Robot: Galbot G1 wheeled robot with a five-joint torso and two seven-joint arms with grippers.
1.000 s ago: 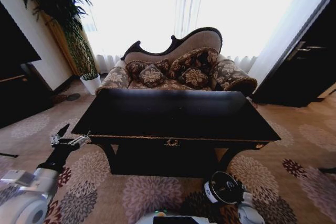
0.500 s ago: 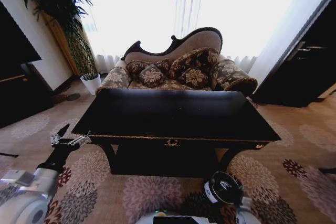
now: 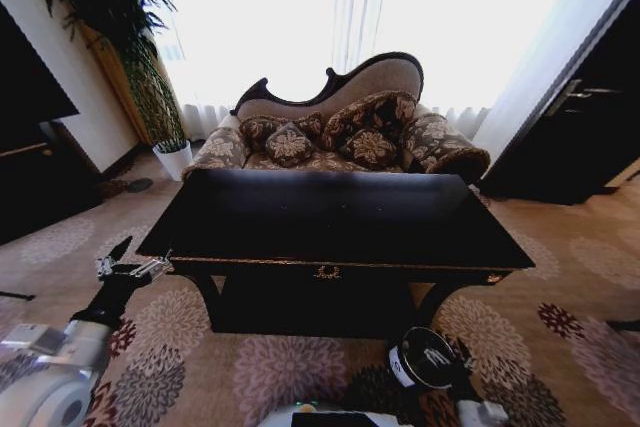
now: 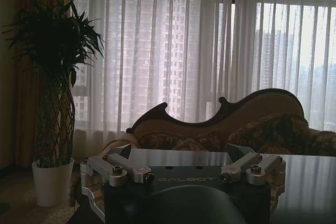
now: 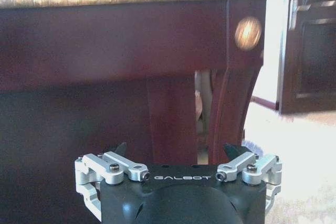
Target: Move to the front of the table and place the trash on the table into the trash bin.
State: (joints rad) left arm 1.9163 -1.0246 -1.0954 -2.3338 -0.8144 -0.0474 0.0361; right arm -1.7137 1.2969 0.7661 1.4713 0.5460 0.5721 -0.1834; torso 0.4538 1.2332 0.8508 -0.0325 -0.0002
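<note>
The glossy black table [image 3: 330,217] with gold edge trim stands straight ahead, its front apron facing me. No trash is in view on its dark top. The small dark trash bin [image 3: 424,357] with a white label sits on the carpet below the table's front right. My left gripper [image 3: 140,257] hangs open and empty off the table's front left corner; its wrist view looks across the table top [image 4: 210,158]. My right gripper [image 5: 176,150] is open and empty, low in front of the apron [image 5: 105,45] and a table leg [image 5: 233,103].
A patterned sofa [image 3: 340,127] stands behind the table against bright curtained windows. A tall potted plant [image 3: 150,87] is at the back left and a dark door [image 3: 580,117] at the right. Flowered carpet [image 3: 280,367] lies between me and the table.
The part of my right arm at the head view's bottom edge has shifted slightly beside the bin. The table, the bin and the left arm have not moved.
</note>
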